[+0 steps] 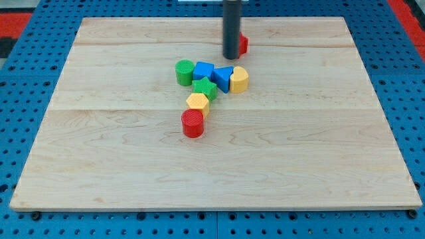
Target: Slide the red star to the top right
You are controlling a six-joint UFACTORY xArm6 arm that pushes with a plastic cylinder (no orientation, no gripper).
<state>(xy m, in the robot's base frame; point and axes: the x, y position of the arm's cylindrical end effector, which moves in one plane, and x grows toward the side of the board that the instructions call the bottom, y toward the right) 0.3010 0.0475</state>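
The red star [243, 44] lies near the view's top, a little right of the middle, mostly hidden behind my rod; only its right edge shows. My tip [230, 58] sits just left of and against the star, as far as I can tell. Below it lies a cluster: a green cylinder [184, 72], a blue block [203, 70], a blue triangle [223, 78], a yellow block [239, 79], a green star-like block [205, 88], a yellow hexagon [198, 103] and a red cylinder [192, 123].
The wooden board [319, 146] rests on a blue pegboard surface [398, 66]. The board's top right corner [342, 23] lies to the right of the star.
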